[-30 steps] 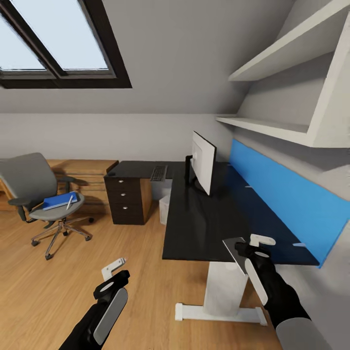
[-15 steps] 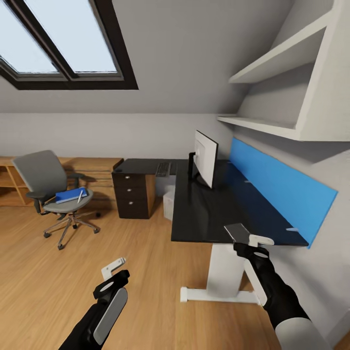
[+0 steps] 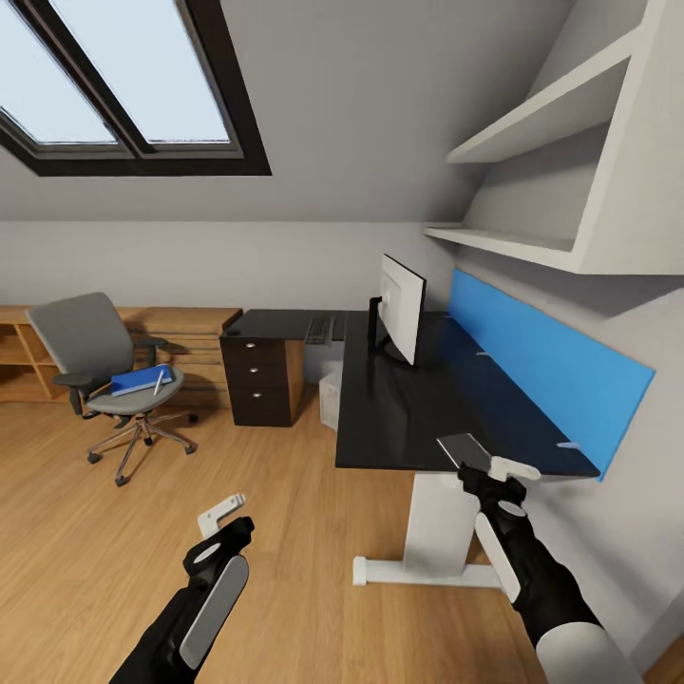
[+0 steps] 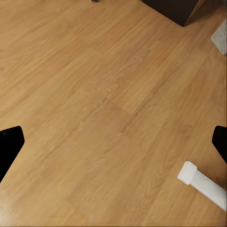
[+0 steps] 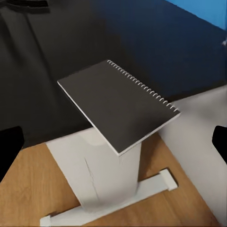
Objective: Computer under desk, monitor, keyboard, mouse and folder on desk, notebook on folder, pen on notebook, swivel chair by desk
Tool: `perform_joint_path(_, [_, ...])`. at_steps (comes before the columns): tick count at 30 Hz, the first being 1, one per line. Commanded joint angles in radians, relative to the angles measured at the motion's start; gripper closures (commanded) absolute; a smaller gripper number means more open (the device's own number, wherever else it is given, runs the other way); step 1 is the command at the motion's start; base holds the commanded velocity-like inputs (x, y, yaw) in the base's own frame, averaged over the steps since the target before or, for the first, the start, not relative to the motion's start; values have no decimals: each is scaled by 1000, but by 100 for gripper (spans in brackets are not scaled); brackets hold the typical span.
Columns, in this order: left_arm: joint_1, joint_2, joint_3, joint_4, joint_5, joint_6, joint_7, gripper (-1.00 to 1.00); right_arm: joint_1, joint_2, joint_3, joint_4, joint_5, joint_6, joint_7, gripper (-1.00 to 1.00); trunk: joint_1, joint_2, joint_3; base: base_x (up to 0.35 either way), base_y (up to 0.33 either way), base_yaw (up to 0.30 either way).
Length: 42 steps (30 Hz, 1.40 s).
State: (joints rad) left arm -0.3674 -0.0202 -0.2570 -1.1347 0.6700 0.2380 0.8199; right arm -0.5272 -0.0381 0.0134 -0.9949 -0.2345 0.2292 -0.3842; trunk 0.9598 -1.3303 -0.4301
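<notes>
The dark grey notebook [image 3: 464, 451] [image 5: 118, 104] lies at the front edge of the black desk [image 3: 399, 418], two corners past the edge. My right gripper [image 3: 491, 472] is open just behind it, its fingertips [image 5: 10, 144] wide apart. My left gripper [image 3: 223, 532] is open over bare floor. The monitor [image 3: 403, 306] stands on the desk, with the keyboard [image 3: 318, 330] beyond it. The computer [image 3: 329, 399] sits under the desk. The swivel chair [image 3: 81, 337] at far left carries the blue folder [image 3: 138, 381] and the white pen [image 3: 159, 382]. The mouse is too small to make out.
A black drawer unit [image 3: 258, 380] stands under the desk's far wing, with a light wooden chest [image 3: 190, 332] behind the chair. White shelves [image 3: 513, 242] hang above the blue panel. The desk's white foot [image 3: 427, 570] [image 4: 203, 182] lies on the wooden floor [image 3: 190, 456].
The camera has pulled back and turned left, shifting the whole picture. My right gripper has drawn back from over the desk top to its front edge, where the notebook stays.
</notes>
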Motion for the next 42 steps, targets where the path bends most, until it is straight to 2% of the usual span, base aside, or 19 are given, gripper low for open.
perform_joint_path(1, [-1, 1, -1, -9, 3, 5, 6, -100, 0, -1, 1, 0, -15, -20, -5, -100, 0, -1, -1, -3, 0, 0])
perform_joint_path(5, [-1, 8, -2, -32, 6, 7, 7, -100, 2, -8, -15, 5, -110, -94, -5, -100, 4, -8, -4, -1, 0, 0])
perform_joint_path(6, [-1, 10, -2, -36, 9, 7, 6, -100, 8, -17, -42, 5, -196, -109, 7, -100, 8, -15, -7, 0, 0, 0])
perform_joint_path(7, [-1, 11, -2, -38, 10, 7, 6, -100, 11, -23, -59, 5, -245, -115, 18, -100, 12, -22, -11, 0, 0, 0])
perform_joint_path(8, [-1, 13, -2, -40, 11, 7, 6, -100, 17, -34, -87, 5, -324, -123, 44, -100, 15, -29, -14, 0, 0, 0])
perform_joint_path(11, [-1, 16, -2, -42, 13, 7, 6, -100, 21, -59, -132, 8, -406, -127, 87, -100, 27, -50, -23, 0, 0, 0])
perform_joint_path(12, [-1, 17, -1, -43, 15, 7, 5, -100, 24, -89, -207, 22, -480, -128, 143, -100, 31, -57, -26, 0, 0, 0])
perform_joint_path(13, [-1, 18, -1, -43, 15, 8, 5, -100, 24, -97, -243, 29, -515, -126, 169, -100, 35, -64, -29, 0, 0, 0])
perform_joint_path(16, [-1, 18, -1, -43, 15, 8, 5, -100, 25, -103, -282, 34, -571, -116, 200, -100, 46, -85, -39, 0, 0, 0])
perform_joint_path(17, [-1, 19, -2, -44, 16, 8, 5, -100, 25, -112, -315, 38, -702, -48, 232, -100, 50, -92, -42, 0, 0, 0])
perform_joint_path(19, [-1, 19, -1, -45, 16, 8, 5, -100, 25, -116, -320, 46, -747, -21, 246, -100, 58, -106, -48, 0, 0, 0])
perform_joint_path(22, [-1, 19, -1, -47, 16, 8, 5, -100, 26, -123, -323, 74, -769, -6, 266, -100, 69, -127, -58, 0, 0, 0])
perform_joint_path(27, [1, 36, -1, -85, 25, 10, 3, -100, 26, -133, -324, 135, -788, 9, 355, -100, 88, -162, -73, 0, 0, 0])
perform_joint_path(28, [19, 46, -1, -127, 47, 24, 2, -100, 26, -134, -323, 145, -791, 12, 388, -100, 92, -169, -76, 0, 0, 0])
perform_joint_path(31, [61, 71, -1, -221, 101, 88, 0, -100, 26, -135, -323, 152, -792, 13, 410, -100, 104, -190, -86, 0, 0, 0])
perform_joint_path(33, [99, 115, -1, -333, 183, 183, -4, -100, 26, -138, -323, 156, -792, 14, 420, -100, 111, -204, -92, 0, 0, 0])
perform_joint_path(38, [125, 168, -2, -419, 313, 257, -30, -100, 26, -138, -323, 168, -791, 15, 426, -100, 130, -239, -108, 0, 0, 0])
perform_joint_path(39, [129, 187, -3, -434, 360, 271, -50, -100, 26, -138, -323, 174, -791, 14, 428, -100, 134, -246, -111, 0, 0, 0])
perform_joint_path(42, [133, 210, -5, -447, 408, 283, -80, -100, 26, -138, -321, 179, -791, 14, 430, -100, 146, -267, -120, 0, 0, 0])
